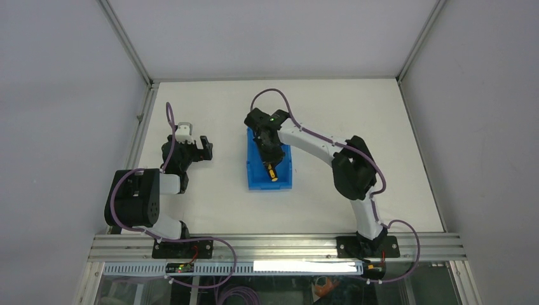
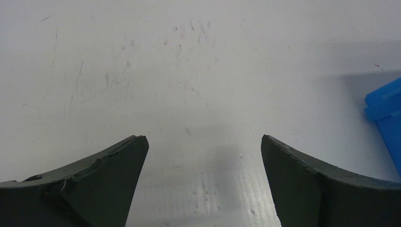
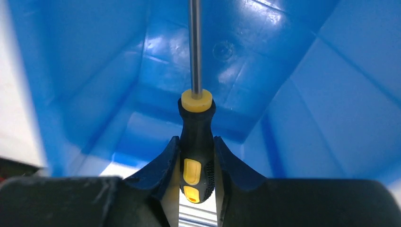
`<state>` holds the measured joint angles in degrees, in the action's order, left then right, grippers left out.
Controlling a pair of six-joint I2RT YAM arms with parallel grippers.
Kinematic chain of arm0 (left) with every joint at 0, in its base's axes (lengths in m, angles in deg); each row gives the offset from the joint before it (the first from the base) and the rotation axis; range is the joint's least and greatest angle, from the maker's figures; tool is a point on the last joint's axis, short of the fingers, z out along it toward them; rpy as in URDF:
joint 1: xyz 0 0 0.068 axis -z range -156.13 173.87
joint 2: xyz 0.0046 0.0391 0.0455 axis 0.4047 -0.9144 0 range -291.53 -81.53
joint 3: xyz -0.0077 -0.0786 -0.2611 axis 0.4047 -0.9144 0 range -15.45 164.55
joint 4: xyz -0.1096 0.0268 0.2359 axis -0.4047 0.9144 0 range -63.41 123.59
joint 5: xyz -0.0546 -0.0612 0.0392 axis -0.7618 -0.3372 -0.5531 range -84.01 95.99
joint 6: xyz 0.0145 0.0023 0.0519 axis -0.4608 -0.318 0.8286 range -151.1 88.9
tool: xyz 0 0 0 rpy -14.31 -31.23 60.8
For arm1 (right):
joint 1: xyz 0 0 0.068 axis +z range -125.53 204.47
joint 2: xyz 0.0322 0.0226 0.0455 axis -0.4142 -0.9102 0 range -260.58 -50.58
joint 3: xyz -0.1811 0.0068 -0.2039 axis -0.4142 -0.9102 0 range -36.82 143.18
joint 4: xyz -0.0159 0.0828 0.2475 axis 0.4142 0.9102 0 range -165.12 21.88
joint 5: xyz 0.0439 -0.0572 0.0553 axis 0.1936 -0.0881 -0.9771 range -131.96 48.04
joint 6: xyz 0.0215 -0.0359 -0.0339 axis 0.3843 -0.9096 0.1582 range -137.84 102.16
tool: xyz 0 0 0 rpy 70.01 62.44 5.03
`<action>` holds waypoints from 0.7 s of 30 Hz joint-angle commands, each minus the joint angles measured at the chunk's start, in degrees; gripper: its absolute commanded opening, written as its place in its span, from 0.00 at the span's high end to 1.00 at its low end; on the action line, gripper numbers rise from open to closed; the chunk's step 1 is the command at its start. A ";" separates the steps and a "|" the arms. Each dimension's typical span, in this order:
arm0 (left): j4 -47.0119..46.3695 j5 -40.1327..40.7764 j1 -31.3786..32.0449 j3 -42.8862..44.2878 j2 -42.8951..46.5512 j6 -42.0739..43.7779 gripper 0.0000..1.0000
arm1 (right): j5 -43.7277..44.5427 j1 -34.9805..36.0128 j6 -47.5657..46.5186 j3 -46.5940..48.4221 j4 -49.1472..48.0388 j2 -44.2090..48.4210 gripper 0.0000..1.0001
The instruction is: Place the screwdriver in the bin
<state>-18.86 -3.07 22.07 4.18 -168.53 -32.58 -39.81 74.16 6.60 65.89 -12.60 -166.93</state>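
Observation:
My right gripper [image 1: 269, 156] hangs over the blue bin [image 1: 254, 183], pointing down into it. In the right wrist view my right gripper [image 3: 195, 140] is shut on the screwdriver's black and yellow handle [image 3: 196, 118]. The thin metal shaft runs roughly level above the bin's floor [image 3: 307, 94], and whether its tip touches is out of view. From above only the yellow-ended handle [image 1: 273, 172] shows, inside the bin's outline. My left gripper [image 1: 204, 147] is open and empty over bare table left of the bin, also shown in the left wrist view [image 2: 203, 138].
A corner of the bin [image 2: 385, 111] shows at the right edge of the left wrist view. The white table [image 1: 210, 203] is walled by grey panels at the back and sides. Purple cables loop over both arms.

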 commanded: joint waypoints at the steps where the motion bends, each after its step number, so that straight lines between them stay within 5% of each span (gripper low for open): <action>1: -3.22 -0.31 0.55 1.02 0.69 -0.02 0.01 | 1.16 -0.03 -1.50 -0.99 -5.04 -3.59 1.00; 5: -3.25 -0.29 0.54 1.06 0.68 -0.02 0.01 | 2.44 -0.12 -1.35 -2.63 -7.24 -5.81 0.97; 13: -3.24 -0.29 0.55 1.02 0.66 -0.02 0.01 | 5.44 -0.09 0.93 -4.35 -8.92 -6.31 0.58; 21: -3.24 -0.27 0.54 1.02 0.63 -0.02 0.01 | 9.62 0.68 0.57 -2.49 -5.67 1.44 0.56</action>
<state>-18.86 -3.07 22.07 4.18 -168.53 -32.58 -34.24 74.16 6.71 61.30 -19.46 -173.38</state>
